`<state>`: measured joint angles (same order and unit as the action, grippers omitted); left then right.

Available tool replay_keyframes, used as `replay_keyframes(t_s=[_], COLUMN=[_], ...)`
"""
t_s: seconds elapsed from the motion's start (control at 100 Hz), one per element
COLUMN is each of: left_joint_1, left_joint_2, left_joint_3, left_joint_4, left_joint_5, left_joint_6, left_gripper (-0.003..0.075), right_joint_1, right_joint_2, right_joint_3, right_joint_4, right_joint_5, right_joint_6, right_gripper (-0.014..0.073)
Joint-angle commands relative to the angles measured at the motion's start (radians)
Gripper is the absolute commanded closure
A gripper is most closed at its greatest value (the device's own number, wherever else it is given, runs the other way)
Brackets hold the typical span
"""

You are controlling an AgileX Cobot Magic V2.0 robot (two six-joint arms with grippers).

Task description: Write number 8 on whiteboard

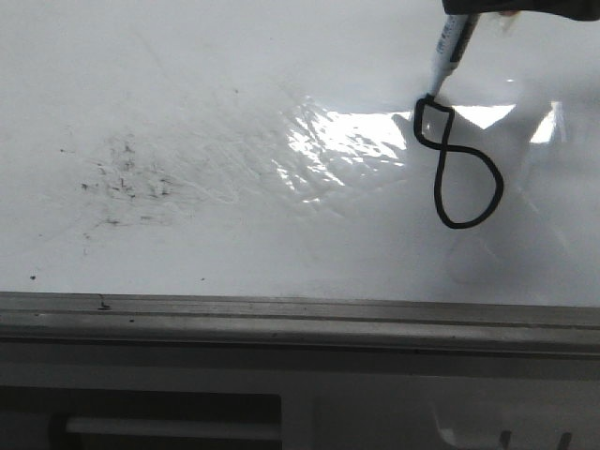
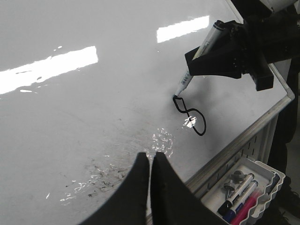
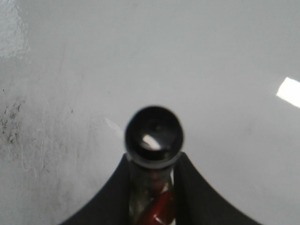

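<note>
Whiteboard (image 1: 187, 94) fills nearly every view: glossy white, glare patches, faint erased scuffs, a cluster of dark specks (image 1: 127, 178) well off to the left of the right gripper. Grey metal rail (image 1: 281, 314) runs along the near edge in the front view.

Right gripper (image 2: 220, 51), black, clamps a marker (image 1: 450, 52) tilted, tip down and touching the board. The 8 (image 1: 457, 164) sits directly under that tip; the tip meets the top-left corner of the small squarish upper loop, and the bigger rounded lower loop trails away from the gripper toward the rail. Line is thin, black, closed.

Left gripper (image 2: 151, 164) hovers over the board near the specks, well apart from the 8, holding nothing; the two black fingers are nearly together, only a thin slit between them.

Only the left wrist view shows the board's corner and, beyond the rail, a white tray (image 2: 267, 176) with spare markers (image 2: 239, 194) in black, blue and pink, plus the whole right gripper. The front view catches just the gripper's lower edge and the marker barrel. The right wrist view looks straight down the marker's round black end (image 3: 153, 136) between its fingers (image 3: 112, 197); the 8 is hidden there, only blurred board and specks at one side.
</note>
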<state>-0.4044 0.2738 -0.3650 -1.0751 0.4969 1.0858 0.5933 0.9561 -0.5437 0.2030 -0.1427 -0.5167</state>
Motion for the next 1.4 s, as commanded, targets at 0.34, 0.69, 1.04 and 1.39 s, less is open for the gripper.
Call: replay_keyframes(t_s=[0.34,0.69,1.04,1.39], left_joint_1=[0.003,0.003,-0.077,-0.335], left_joint_2=[0.006,0.28,0.652,0.887], left_joint_3=[-0.024,-0.042,-0.051,-0.127], left_joint_4=[-0.08,-0.22,-0.61,-0.791], left_joint_5=[-0.027,0.124,0.391,0.324], left_joint_6=[-0.013,0.16,0.84,1.059], left_gripper=[0.074,0.0372,0.0373,0.0372], right_joint_1=[0.0,0.0,0.147,0.357], right_joint_2=[-0.15,-0.383,-0.37,-0.241], right_joint_3=[-0.028,-0.028,-0.028,-0.028], right_joint_4=[-0.001,0.178,0.512,0.514], right_joint_5=[0.021,0.462,0.506,0.404], right_joint_6=[-0.006,-0.006,-0.329,-0.332], right_gripper=[0.0641,0.0664,0.0664,0.0664])
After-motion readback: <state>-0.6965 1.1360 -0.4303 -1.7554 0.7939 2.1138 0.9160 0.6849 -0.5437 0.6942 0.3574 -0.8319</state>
